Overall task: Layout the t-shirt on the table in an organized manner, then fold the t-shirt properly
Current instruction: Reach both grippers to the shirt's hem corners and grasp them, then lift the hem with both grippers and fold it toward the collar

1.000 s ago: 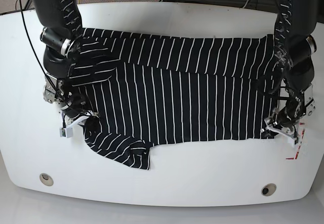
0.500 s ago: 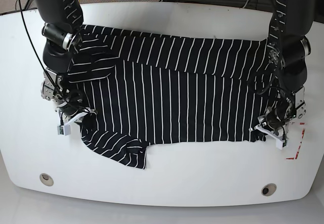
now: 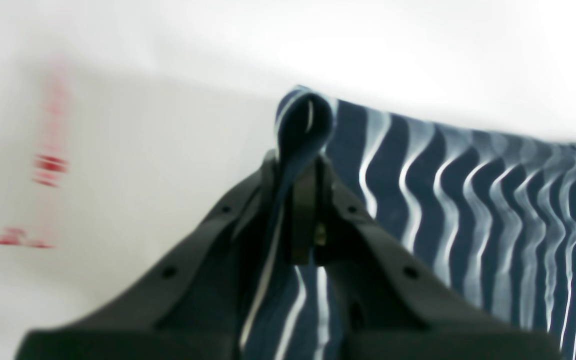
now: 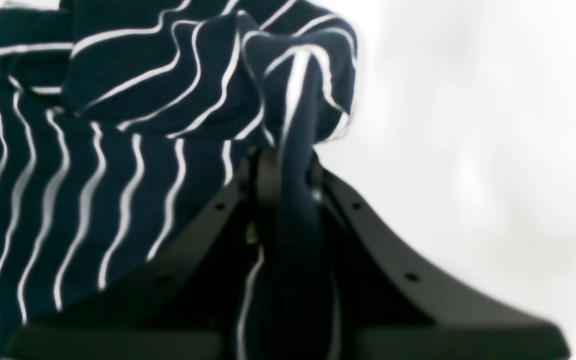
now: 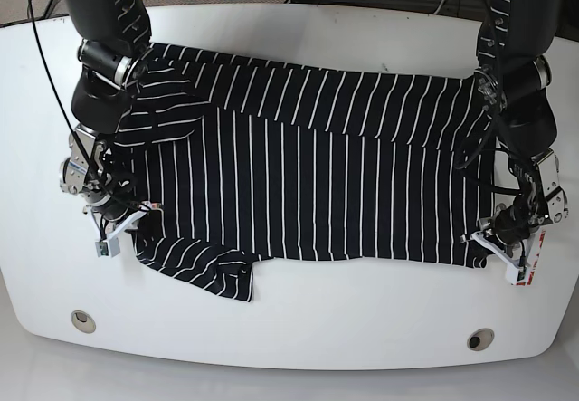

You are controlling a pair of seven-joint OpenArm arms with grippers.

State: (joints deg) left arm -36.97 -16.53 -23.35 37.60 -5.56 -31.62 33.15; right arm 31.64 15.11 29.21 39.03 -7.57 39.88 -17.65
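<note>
While the black soft-fabric short-sleeved t-shirt with thin white stripes [image 5: 308,193] lay spread across the large glossy white bench [image 5: 298,329], both arms reached down at its two ends. Left pincer [image 5: 502,243], at the base view's right: clenched on the shirt's near corner there, just beside the red-and-white rectangular sticker [image 5: 534,256]. In the left wrist view the dark fingers [image 3: 308,200] stood pressed together with a loop of striped cloth [image 3: 304,125] bulging out past their tips, and more fabric trailed back between them. The sticker showed there only as a red blur [image 3: 48,165] on white.

Right pincer [image 5: 118,229], at the base view's left: also clamped on cloth, at the shirt's edge near the bunched sleeve [image 5: 213,270]. The right wrist view showed a pinched fold [image 4: 293,130] rising from between its closed fingers [image 4: 288,200], with rumpled fabric heaped just beyond.

Shirt body lay mostly flat, stripes running front to back; the far part was folded over in a long diagonal band. The near sleeve at the base view's left was crumpled, lying on the bench. Two round grey grommet holes [image 5: 82,319] [image 5: 479,338] sat near the front edge, well apart from the shirt.
</note>
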